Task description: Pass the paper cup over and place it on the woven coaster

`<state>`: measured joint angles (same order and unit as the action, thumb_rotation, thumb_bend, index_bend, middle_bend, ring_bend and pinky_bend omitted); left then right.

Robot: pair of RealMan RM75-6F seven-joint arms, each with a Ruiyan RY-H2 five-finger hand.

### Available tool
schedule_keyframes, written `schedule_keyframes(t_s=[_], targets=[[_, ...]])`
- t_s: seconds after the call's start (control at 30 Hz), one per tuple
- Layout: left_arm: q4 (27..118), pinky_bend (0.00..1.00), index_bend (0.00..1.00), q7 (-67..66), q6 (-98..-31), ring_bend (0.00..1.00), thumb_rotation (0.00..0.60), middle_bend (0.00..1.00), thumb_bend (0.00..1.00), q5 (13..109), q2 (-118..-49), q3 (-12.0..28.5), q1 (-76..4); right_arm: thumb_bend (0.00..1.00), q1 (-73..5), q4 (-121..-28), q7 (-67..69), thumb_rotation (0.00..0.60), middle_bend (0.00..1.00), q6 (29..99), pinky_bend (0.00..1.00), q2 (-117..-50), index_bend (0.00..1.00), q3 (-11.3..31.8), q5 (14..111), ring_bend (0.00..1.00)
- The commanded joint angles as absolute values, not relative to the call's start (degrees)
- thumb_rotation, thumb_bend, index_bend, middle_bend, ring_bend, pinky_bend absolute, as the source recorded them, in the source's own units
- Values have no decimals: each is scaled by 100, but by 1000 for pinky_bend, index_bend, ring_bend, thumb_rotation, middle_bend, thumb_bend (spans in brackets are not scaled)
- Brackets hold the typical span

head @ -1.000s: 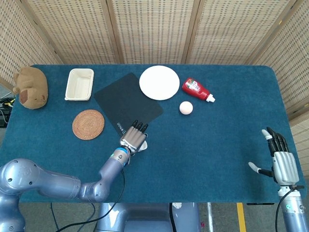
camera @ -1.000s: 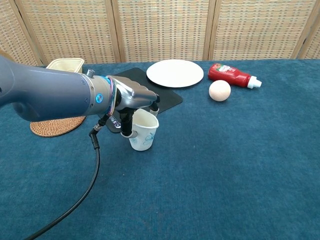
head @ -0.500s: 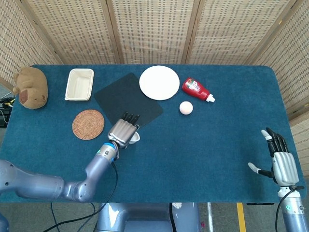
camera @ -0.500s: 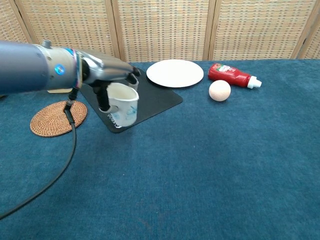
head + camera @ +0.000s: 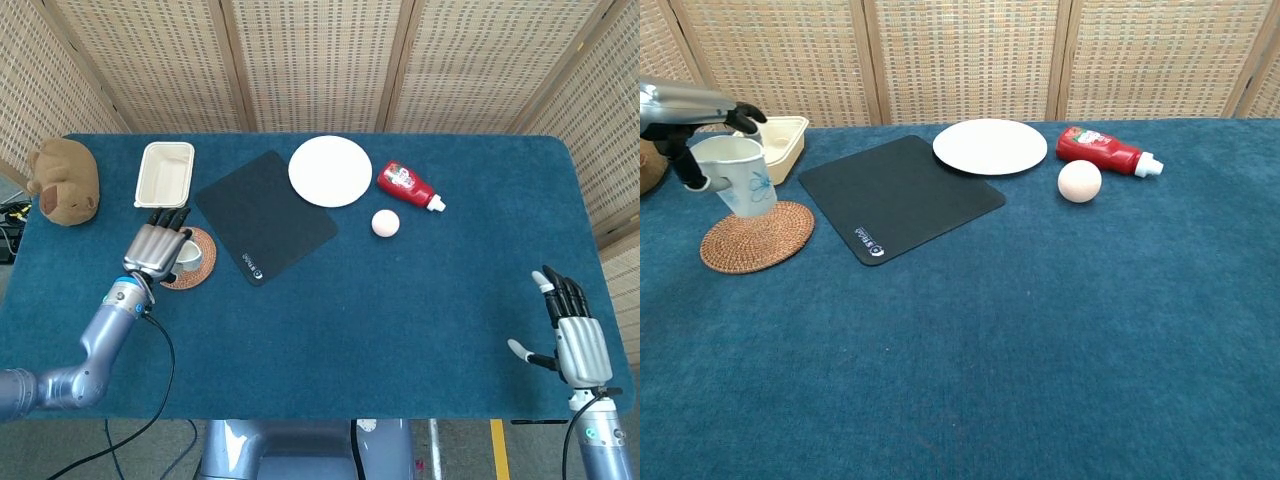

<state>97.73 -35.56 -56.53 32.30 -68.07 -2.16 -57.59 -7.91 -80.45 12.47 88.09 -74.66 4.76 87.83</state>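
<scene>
Starting at the left edge of the surface, a brown plush toy is seen at the far-left corner, with a cream tray just beside it along the far edge. Nearer the front, the left hand is clamped on the paper cup, fingers over the rim and thumb against the side, and the cup is held tilted above the woven coaster; in the chest view its base appears to hang just over the far part of the coaster, though contact cannot be told. A second ago the cup was carried near the middle of the surface, in front of the black mat; it has since been swung across the mat's near-left corner to the coaster. The transfer is therefore judged nearly done, with only lowering, levelling and release left. Right of the mat, a white plate overlaps the mat's far corner, followed by a red bottle on its side and a pale ball just in front of it. At the near-right corner the right hand is kept idle, fingers spread and holding nothing, shifted only slightly.
</scene>
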Motion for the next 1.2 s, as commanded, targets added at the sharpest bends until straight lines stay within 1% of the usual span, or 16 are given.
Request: schedule_keyframes(t_s=[0.03,0.33,0.47,0.63,0.9,1.07,1.2], targets=[[9374,0,321,-3255,-5377,0,600,0,406,3345,-6768,-291,-5524,50,-794,-8063,1215,600,0,8794,0,-7465,0,469,8794,0],[8482,0,309,-2938,-4910,0,600,0,406,3380,-7104,-254,-5333,50,-805,-8090,1090,600,0,8739,0,-7485,0,454,8812,0],[8275,0,293,-2992,-4766,0,600,0,405,3302,-7249,-208,-5365,50,-804,-8082,1102,600,0,8711,0,-7488,0,466,8782,0],[8154,0,259,-3173,-4743,0,600,0,405,3215,-7409,-191,-5426,49,-807,-8071,1124,600,0,8689,0,-7491,0,476,8768,0],[8092,0,133,-3328,-4796,0,600,0,408,3105,-7640,-108,-5474,50,-798,-8076,1181,600,0,8691,0,-7483,0,481,8772,0],[8081,0,15,-3500,-4904,0,600,0,406,3059,-7692,-97,-5483,50,-798,-8074,1195,600,0,8678,0,-7484,0,484,8775,0],[8090,0,0,-3559,-4885,0,600,0,406,3017,-7696,-81,-5469,50,-792,-8079,1206,600,0,8689,0,-7484,0,488,8784,0]])
